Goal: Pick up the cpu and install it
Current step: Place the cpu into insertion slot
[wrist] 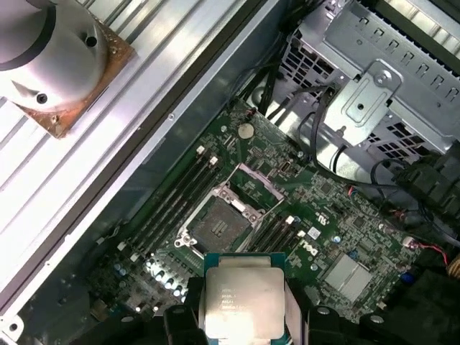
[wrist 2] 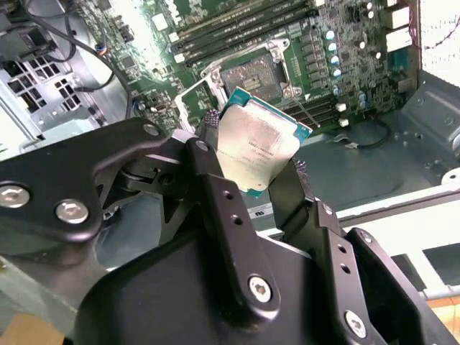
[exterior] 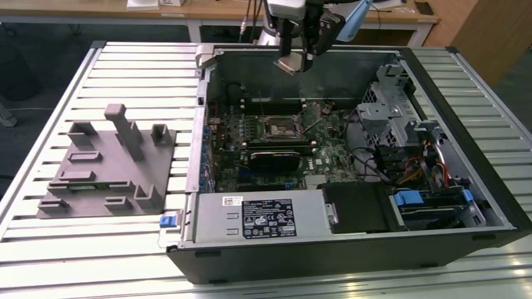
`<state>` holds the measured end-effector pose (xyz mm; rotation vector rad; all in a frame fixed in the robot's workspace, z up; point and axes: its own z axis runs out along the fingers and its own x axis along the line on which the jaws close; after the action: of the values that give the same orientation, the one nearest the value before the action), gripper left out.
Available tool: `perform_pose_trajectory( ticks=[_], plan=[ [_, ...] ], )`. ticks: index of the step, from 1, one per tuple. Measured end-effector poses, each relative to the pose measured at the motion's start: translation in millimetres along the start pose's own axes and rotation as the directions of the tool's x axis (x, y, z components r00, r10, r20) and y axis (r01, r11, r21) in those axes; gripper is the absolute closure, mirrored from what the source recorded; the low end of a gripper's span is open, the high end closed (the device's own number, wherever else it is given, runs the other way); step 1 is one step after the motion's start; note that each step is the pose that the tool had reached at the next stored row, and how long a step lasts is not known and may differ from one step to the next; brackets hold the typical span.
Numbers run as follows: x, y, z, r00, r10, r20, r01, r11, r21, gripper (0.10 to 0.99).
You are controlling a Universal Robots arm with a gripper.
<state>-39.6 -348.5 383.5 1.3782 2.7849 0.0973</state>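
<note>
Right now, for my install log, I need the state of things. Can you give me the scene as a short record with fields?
gripper: shut on the cpu, up over the open case
cpu: held by two edges, metal top showing in both wrist views, clear of the socket
socket: on the motherboard below, no chip in it
case: lying open on the slatted table
grey block: on the table, at the exterior view's left of the case
</note>
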Motion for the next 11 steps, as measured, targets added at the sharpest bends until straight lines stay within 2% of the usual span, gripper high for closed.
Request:
perform_pose_trajectory(
  ticks=[3, 7, 10, 11],
  plan=[
    [0.0, -0.1, 2.5, 0.9987, 0.052, 0.0038, -0.052, 0.9987, 0.0, 0.557],
    [0.0, -0.4, 6.4, 0.9924, 0.123, 0.0088, -0.123, 0.9924, 0.0, 0.557],
    [0.0, -0.6, 9.5, 0.984, 0.178, 0.0127, -0.178, 0.9841, -0.001, 0.557],
    [0.1, -0.8, 11.6, 0.977, 0.213, 0.0151, -0.213, 0.9771, -0.001, 0.557]
  ],
)
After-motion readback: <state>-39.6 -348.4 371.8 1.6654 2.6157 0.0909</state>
